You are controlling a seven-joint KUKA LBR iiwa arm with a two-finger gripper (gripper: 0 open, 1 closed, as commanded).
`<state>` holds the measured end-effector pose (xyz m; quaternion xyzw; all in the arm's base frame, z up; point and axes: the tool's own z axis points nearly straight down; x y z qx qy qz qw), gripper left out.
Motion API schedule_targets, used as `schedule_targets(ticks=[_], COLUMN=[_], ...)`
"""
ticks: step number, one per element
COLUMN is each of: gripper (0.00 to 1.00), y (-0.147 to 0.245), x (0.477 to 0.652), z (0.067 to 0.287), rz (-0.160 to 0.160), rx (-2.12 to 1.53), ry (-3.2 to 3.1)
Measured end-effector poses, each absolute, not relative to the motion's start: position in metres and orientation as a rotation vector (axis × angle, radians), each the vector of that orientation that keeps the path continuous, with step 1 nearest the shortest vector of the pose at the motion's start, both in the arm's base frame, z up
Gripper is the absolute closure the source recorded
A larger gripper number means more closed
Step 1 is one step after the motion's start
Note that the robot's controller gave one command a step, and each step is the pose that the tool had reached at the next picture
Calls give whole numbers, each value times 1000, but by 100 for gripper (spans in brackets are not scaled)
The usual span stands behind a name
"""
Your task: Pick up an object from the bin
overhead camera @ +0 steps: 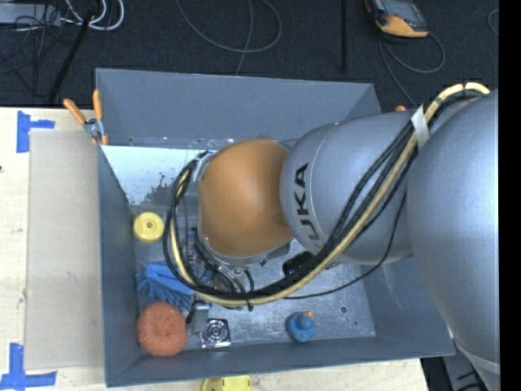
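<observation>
Dark floor strewn with cables lies behind the grey bin (pixel 244 104), whose bottom holds only a few loose things. The arm (pixel 366 194) reaches in from the right, and its orange cover (pixel 242 198) hangs over the middle of the bin, hiding most of what is under it. The gripper (pixel 210 308) points down into the lower left part, low over the floor. I cannot tell whether its jaws are open or closed, as the wrist and cables mask them. Nearest to it are a crumpled blue rag (pixel 165 283), just to its left, a rough orange ball (pixel 161 329) in the lower left corner, and a small shiny metal piece (pixel 216 332) just below it, which may be a loose thing or the gripper's own tip. A yellow disc (pixel 148 227) lies apart by the left wall, and a small blue knob (pixel 300 327) lies apart near the front wall. Nothing can be seen held, so by my judgement the pick is not yet made: the approach looks about done, while closing on one thing and lifting it out are still left.
</observation>
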<state>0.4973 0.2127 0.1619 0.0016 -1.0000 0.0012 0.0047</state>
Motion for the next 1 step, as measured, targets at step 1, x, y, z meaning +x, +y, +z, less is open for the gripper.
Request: schedule_targets(ticks=[1], gripper=[0], y=[212], x=[499], z=[166], rz=[1], rx=[-2], ry=[-3139])
